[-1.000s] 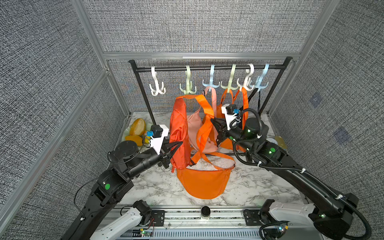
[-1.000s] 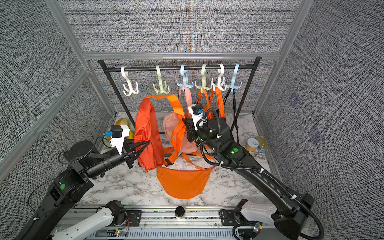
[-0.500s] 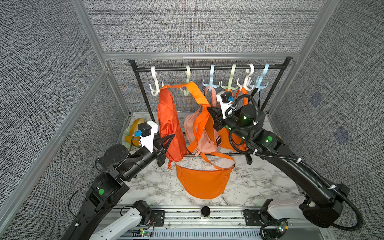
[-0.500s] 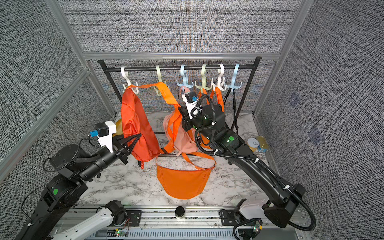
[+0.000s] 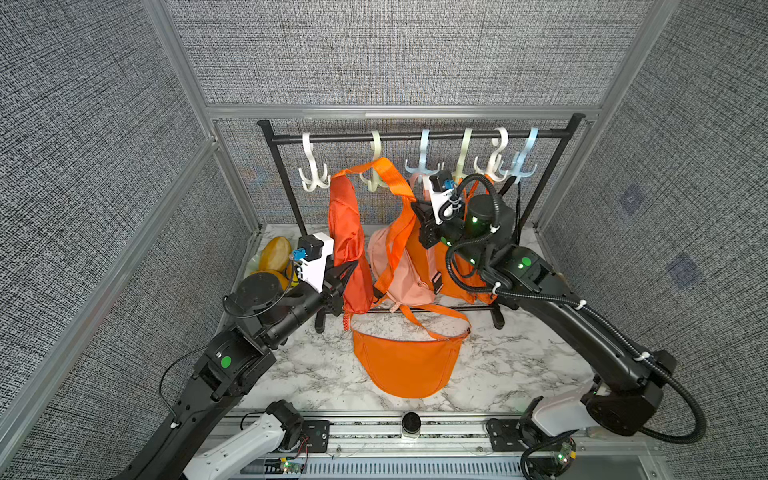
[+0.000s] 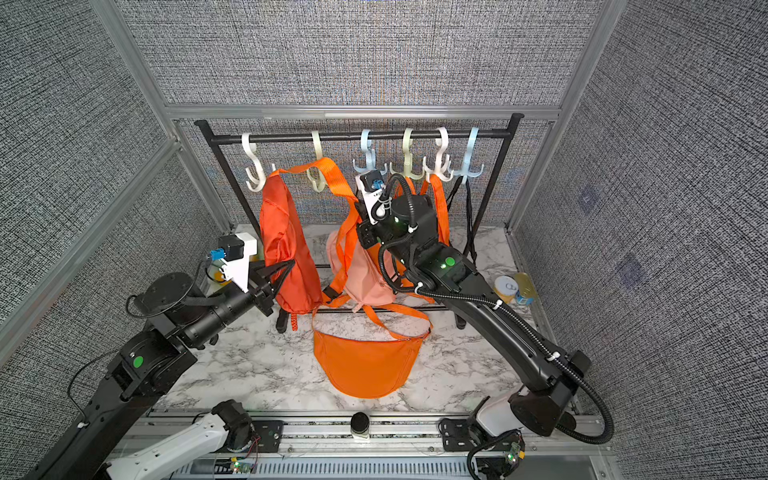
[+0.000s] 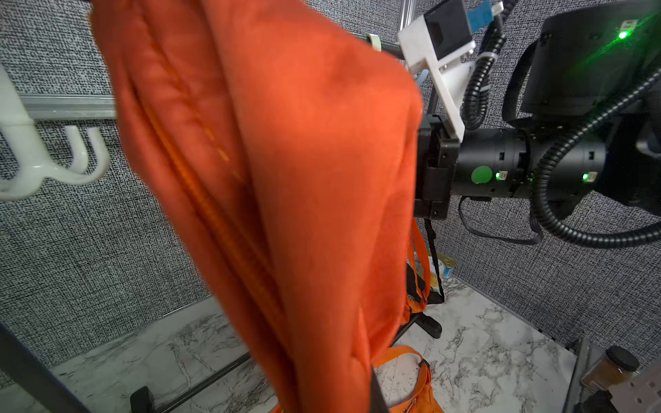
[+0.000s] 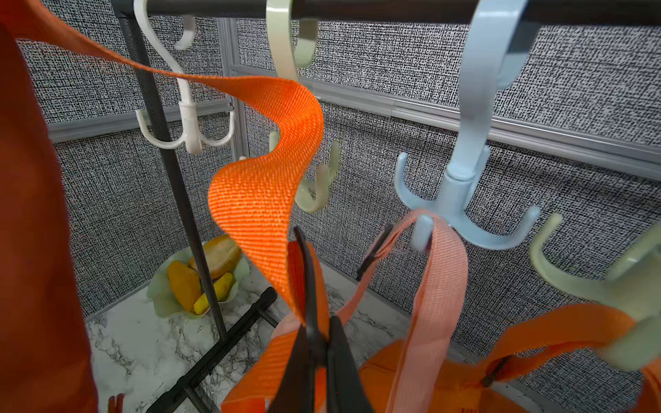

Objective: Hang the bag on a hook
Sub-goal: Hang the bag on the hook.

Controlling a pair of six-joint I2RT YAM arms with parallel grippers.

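The orange bag [image 5: 347, 245] [image 6: 284, 245] hangs upright in front of the rack and fills the left wrist view [image 7: 286, 178]. My left gripper [image 5: 347, 270] [image 6: 286, 266] is shut on its lower body; the fabric hides the jaws at the wrist. The bag's strap [image 5: 386, 174] [image 8: 264, 193] arches up across the pale green hook [image 5: 376, 166] [image 8: 314, 186] and runs down to my right gripper [image 5: 417, 216] [image 8: 314, 314], which is shut on it. The strap lies in front of that hook; whether it rests on a prong I cannot tell. A white hook [image 5: 309, 174] hangs bare left of the bag.
The black rack bar [image 5: 415, 136] carries several hooks. A pink bag [image 5: 399, 270] hangs from the blue hook [image 8: 461, 200]. Another orange bag [image 5: 465, 274] hangs behind my right arm. An orange crossbody bag [image 5: 407, 361] lies on the marble. A fruit bowl [image 5: 274, 253] sits back left, cans [image 6: 513, 289] back right.
Over the last second my right arm has lifted the strap a little, while my left has stayed at about the same height. The bag body swung left, and the strap's arch now sits at the pale green hook.
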